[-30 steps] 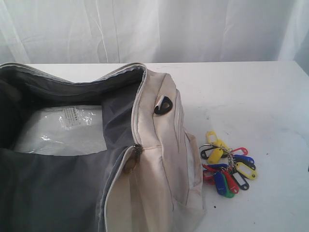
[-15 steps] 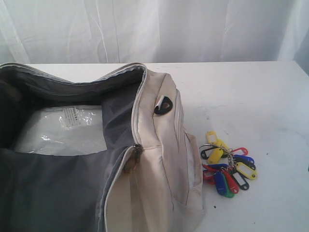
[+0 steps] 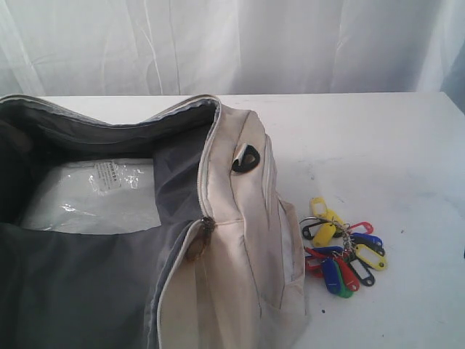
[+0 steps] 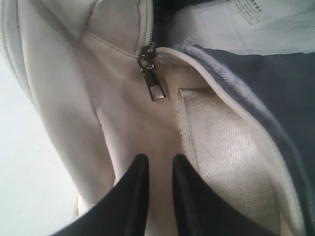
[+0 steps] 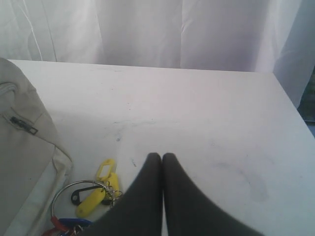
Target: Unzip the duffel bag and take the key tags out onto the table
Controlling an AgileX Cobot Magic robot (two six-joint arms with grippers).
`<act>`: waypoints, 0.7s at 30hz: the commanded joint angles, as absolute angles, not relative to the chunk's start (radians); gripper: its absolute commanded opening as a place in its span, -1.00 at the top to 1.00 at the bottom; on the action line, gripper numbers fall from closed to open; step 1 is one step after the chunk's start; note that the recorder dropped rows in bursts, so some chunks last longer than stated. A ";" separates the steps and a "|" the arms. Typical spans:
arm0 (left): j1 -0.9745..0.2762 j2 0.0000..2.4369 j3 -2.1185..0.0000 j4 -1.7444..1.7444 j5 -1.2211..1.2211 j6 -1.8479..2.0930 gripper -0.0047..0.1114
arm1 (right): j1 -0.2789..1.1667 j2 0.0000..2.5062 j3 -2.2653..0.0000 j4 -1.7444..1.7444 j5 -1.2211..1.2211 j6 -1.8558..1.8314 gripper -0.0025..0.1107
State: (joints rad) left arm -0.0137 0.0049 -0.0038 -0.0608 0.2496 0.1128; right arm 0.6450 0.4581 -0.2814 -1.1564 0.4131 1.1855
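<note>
The cream duffel bag [image 3: 243,247] lies unzipped on the white table [image 3: 378,145], its dark grey lining showing. The metal zipper pull [image 3: 205,227] rests at the end of the opening. The key tags [image 3: 341,251], a bunch in yellow, blue, red, green and black, lie on the table just right of the bag. My left gripper [image 4: 160,160] hovers over the bag's end below the zipper pull [image 4: 152,73], jaws a little apart with nothing between them. My right gripper [image 5: 161,156] is shut and empty above the table beside the key tags [image 5: 96,194]. Neither gripper shows in the exterior view.
A clear plastic packet [image 3: 94,193] with a white label lies inside the bag. A black D-ring [image 3: 247,158] sits on the bag's end. A pale webbing strap [image 4: 221,147] runs beside my left fingers. White curtains hang behind the table's far edge.
</note>
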 commanded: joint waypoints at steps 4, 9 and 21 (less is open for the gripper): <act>-0.012 0.000 0.000 -0.066 0.254 0.112 0.51 | 0.637 0.452 -0.277 -1.158 0.421 1.190 0.96; -0.012 0.000 0.000 -0.066 0.254 0.112 0.51 | 0.637 0.452 -0.277 -1.158 0.421 1.190 0.96; -0.012 0.000 0.000 -0.066 0.254 0.112 0.51 | 0.442 0.368 -0.275 -1.058 0.378 1.219 0.96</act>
State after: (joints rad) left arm -0.0137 0.0049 -0.0038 -0.0608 0.2496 0.1128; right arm 0.5507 0.4089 -0.2814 -1.1235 0.4071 1.1920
